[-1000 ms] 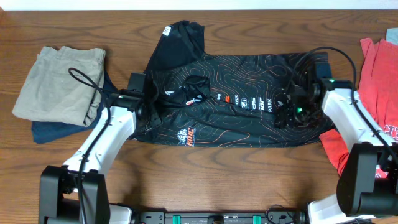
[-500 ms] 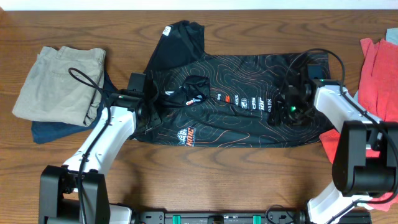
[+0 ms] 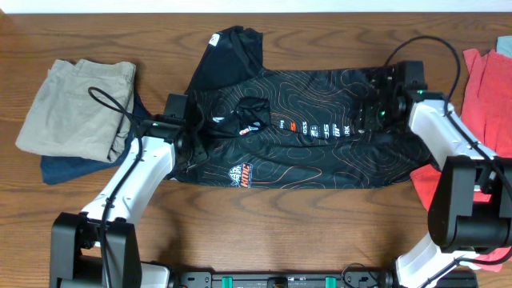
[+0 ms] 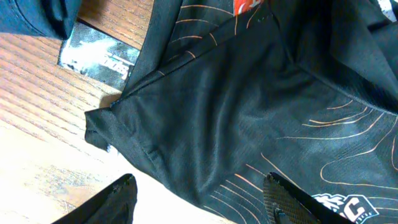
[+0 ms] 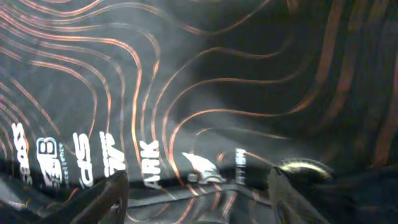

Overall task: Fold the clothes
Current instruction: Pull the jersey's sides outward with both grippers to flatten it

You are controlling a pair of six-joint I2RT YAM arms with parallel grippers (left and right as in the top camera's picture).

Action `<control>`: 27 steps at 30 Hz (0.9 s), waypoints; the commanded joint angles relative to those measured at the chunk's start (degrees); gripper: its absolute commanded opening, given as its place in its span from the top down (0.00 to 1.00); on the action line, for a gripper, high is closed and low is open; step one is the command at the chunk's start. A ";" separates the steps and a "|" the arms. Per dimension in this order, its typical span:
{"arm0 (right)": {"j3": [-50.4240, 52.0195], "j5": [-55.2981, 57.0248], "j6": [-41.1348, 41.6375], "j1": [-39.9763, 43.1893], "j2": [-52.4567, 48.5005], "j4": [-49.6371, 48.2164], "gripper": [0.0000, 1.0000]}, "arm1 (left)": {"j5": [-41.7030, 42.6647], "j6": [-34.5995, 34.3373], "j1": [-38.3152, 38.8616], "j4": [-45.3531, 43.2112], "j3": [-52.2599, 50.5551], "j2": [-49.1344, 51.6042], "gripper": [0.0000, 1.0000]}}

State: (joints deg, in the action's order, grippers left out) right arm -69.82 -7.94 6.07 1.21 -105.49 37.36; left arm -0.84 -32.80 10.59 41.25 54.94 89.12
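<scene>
black jersey (image 3: pixel 320 160) lies beneath both hands; left hand (image 4: pixel 200 202) spread, right hand (image 5: pixel 199 198) spread.

A row of white sponsor marks (image 5: pixel 87 158) runs across the black jersey (image 3: pixel 320 156). In the right wrist view the clearest letters are "ARK" (image 5: pixel 151 163). Next to them are a striped emblem (image 5: pixel 113 158), then "GS", then a pair that could be "88" or "BB". The small white print (image 5: pixel 239 165) on the other side of "ARK" is too blurred to read. From overhead, the lettering on the orange-and-white badge (image 3: pixel 242 176) looks something like "KOC", but the red-and-white logo (image 3: pixel 250 126) is too small to make out. The print on the silvery label (image 4: pixel 99 53) on the table (image 4: pixel 37 124) is smeared.
</scene>
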 commanded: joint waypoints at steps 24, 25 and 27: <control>11.85 16.52 4.85 3.34 1.60 3.13 0.28 | 1.73 11.80 -0.24 -9.70 -0.09 6.51 0.33; 12.46 16.74 5.27 3.34 1.60 2.64 0.28 | 1.73 11.80 -0.24 -9.64 -0.09 7.19 0.33; 13.42 16.87 5.88 3.56 1.60 2.45 0.28 | 1.79 11.80 -0.24 -9.18 -0.09 8.61 0.33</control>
State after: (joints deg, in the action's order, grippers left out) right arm -58.98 7.57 10.39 3.64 -103.31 39.97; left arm 1.13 -22.02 10.59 31.64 54.94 95.79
